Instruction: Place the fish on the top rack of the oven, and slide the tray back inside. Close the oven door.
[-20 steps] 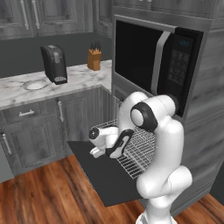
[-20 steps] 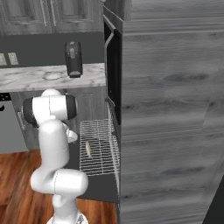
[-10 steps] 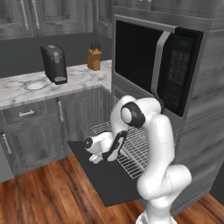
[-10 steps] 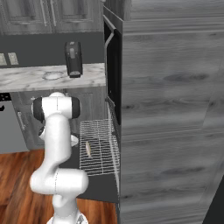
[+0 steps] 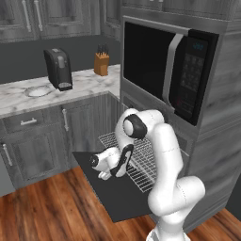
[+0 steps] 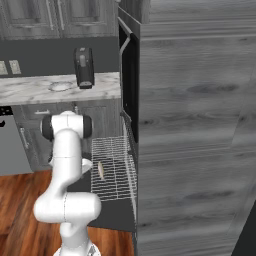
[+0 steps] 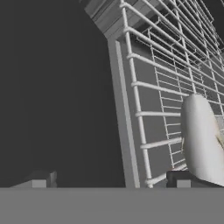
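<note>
I see the fish (image 6: 101, 170) lying on the pulled-out top rack (image 6: 112, 155), near its front edge, over the lowered oven door (image 5: 115, 193). My gripper (image 7: 111, 181) hangs released and empty, low beside the rack's front rail (presumably placed to push it). The rack isn't yet inside the oven.

I see flat, even rendered light in both base views, no glare. Marble counter (image 5: 89, 82) brightest patch, upper left; oven door (image 5: 113, 193) matte black, no reflection. Soft shadow under white arm (image 5: 162, 155) at centre. Hand view dim, left half near black; pale fish (image 7: 202, 142) at right edge soft, blurred. Pictures coarse, low resolution.
</note>
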You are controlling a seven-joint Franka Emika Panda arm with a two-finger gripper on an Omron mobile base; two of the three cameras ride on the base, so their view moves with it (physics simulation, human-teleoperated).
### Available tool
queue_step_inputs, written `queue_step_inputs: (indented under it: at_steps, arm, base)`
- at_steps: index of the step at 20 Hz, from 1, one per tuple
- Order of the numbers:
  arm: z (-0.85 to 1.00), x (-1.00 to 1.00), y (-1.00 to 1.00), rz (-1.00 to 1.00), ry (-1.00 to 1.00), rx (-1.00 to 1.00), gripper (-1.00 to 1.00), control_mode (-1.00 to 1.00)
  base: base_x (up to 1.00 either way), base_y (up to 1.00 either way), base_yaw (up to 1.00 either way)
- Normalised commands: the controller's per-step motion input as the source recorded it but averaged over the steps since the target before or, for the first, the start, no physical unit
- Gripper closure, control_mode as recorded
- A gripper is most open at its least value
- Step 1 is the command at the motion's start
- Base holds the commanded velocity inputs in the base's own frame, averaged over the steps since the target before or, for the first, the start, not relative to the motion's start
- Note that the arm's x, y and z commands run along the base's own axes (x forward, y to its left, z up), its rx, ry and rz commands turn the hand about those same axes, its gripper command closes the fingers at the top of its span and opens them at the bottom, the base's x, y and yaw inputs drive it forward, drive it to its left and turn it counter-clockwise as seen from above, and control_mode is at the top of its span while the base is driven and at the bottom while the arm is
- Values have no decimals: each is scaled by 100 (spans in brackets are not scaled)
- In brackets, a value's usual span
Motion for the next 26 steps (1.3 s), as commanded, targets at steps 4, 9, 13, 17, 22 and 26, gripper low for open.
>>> queue_step_inputs:
  at_steps: [4, 9, 13, 17, 22, 26]
  arm:
    - [-32, 19, -44, 1, 1, -5, -100, -100]
    - [-36, 12, -45, 0, 0, -5, -100, -100]
    - [-34, 14, -63, 0, 0, -6, -100, -100]
    - [-33, 13, -76, 0, 0, -6, -100, -100]
    - [-31, 9, -84, 0, 0, -5, -100, -100]
    - [-26, 7, -85, 0, 0, -3, -100, -100]
  base:
    - [0, 0, 0]
    - [0, 0, 0]
    - [0, 0, 0]
    - [0, 0, 0]
    - [0, 0, 0]
    - [0, 0, 0]
